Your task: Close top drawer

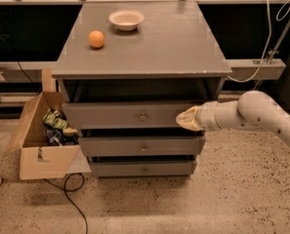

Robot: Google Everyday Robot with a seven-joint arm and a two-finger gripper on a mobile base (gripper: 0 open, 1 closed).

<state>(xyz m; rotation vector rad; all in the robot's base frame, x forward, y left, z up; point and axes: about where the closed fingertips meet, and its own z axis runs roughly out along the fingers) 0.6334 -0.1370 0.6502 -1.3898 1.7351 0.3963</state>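
Matt wood top drawer [110,115] w/ metal knob [142,116]; smooth pincer [181,120] at front.

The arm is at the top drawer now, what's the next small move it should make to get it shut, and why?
Probably a short, straight push inward toward the cabinet. The gripper appears to be off the front of the top drawer, right of its knob. That front stands out from the frame, with a dark gap showing above it, so the drawer is not yet closed.

Speckled floor [242,199], grey cabinet [154,52], cardboard box [37,157] beside it; dark recess [22,38] behind, perhaps shelving.
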